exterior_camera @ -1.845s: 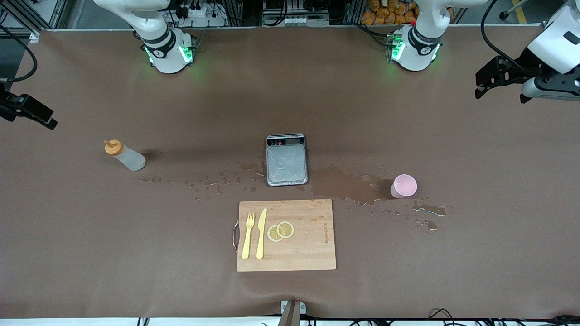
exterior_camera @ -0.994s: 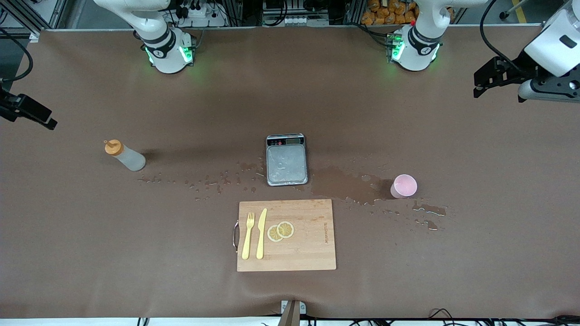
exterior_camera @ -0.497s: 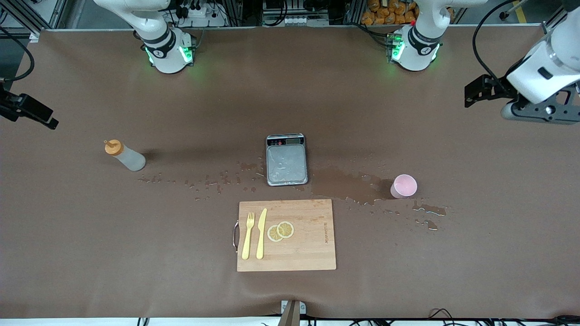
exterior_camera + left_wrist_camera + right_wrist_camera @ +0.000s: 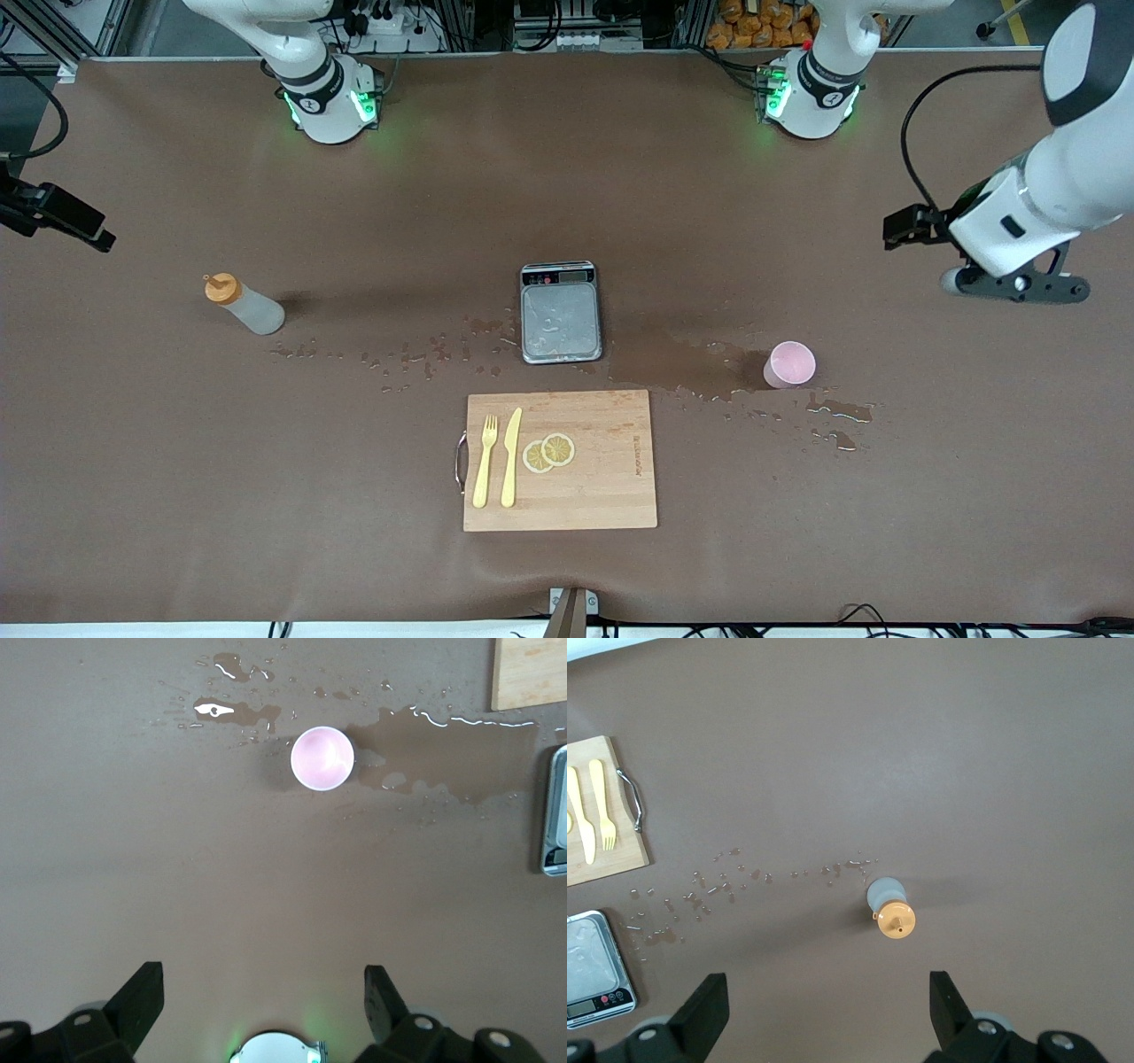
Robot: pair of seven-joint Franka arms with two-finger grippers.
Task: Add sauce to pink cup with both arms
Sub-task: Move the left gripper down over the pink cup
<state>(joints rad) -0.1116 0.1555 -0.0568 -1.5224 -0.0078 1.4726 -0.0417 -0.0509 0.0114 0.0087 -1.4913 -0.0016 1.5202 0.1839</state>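
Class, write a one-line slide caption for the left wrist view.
Open left gripper hovers over brown table, to one side of small pale-pink round cup standing beside spilled puddle.

The scale (image 4: 561,312) sits mid-desk; the sauce bottle (image 4: 244,304) stands toward the right arm's end of it, the pink cup (image 4: 788,364) toward the left arm's, the cutting board (image 4: 602,478) nearer the camera.

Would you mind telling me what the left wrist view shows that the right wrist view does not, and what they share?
Only the left wrist view shows the pink cup, standing upright beside a wet spill, with the open left claw over bare table.

Only the right wrist view shows the sauce bottle, upright with its orange cap, plus the fork and knife on the board, with the open right claw over bare table.

Both share the brown table, the scale and part of the cutting board.
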